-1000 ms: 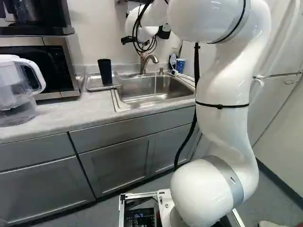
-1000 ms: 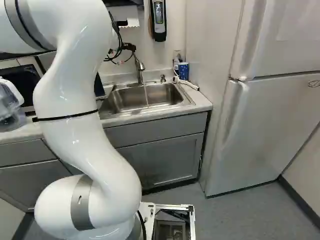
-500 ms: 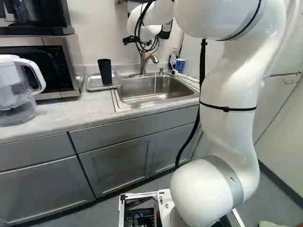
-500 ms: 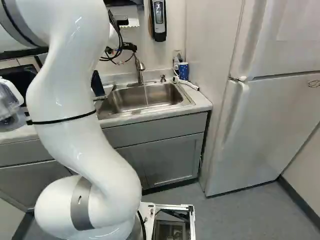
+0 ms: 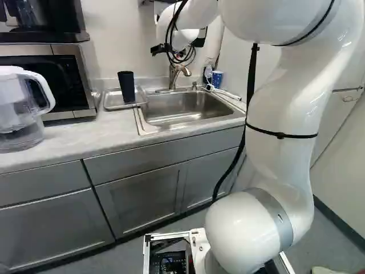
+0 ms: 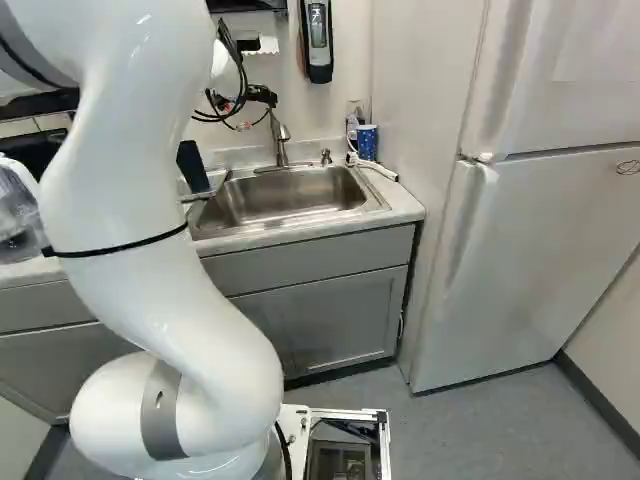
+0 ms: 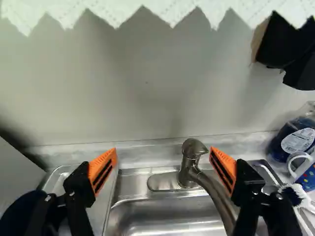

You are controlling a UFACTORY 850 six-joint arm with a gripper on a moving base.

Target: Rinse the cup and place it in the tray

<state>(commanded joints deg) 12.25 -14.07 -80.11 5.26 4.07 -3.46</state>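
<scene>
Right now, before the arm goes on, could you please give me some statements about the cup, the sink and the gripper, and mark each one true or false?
1. The black cup stands upright in the metal tray. True.
2. The gripper is shut on the faucet. False: its fingers are spread and grip nothing.
3. The blue mug lies in the sink. False: it stands beside the sink.
4. The water pitcher stands on the countertop. True.
5. The black cup is inside the microwave. False: it is in the tray.
</scene>
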